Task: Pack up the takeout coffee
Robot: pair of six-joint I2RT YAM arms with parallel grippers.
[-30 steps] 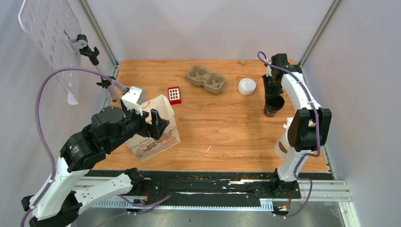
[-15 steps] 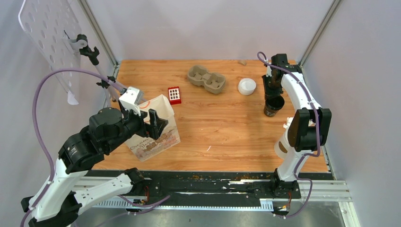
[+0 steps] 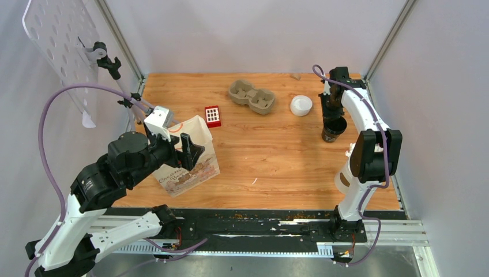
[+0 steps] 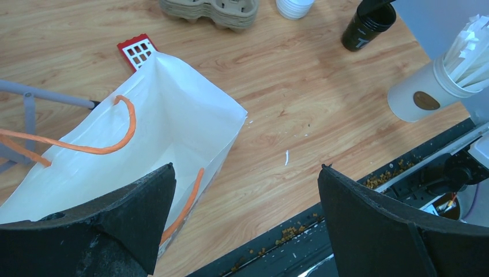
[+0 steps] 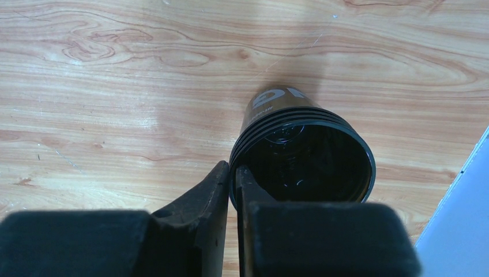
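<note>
A stack of empty dark cups (image 3: 332,131) with no lid on it stands near the table's right side. In the right wrist view its open mouth (image 5: 305,156) shows a dark inside. My right gripper (image 5: 232,168) comes down from above (image 3: 333,112) and is shut on the stack's rim, one finger inside and one outside. I cannot tell whether the stack's base touches the wood. My left gripper (image 4: 247,168) hangs wide open over the near edge of a white paper bag (image 4: 144,133), holding nothing. From that wrist the stack (image 4: 366,26) is far off.
The bag (image 3: 190,161) with orange handles stands open at the left. A pulp cup tray (image 3: 251,96), a stack of white lids (image 3: 301,105) and a small red grid piece (image 3: 213,116) lie at the back. A white holder of sticks (image 4: 424,95) stands by the right arm's base.
My right gripper's fingers have drawn tighter on the cup stack's rim. The left gripper has shifted slightly left over the bag, still open.
</note>
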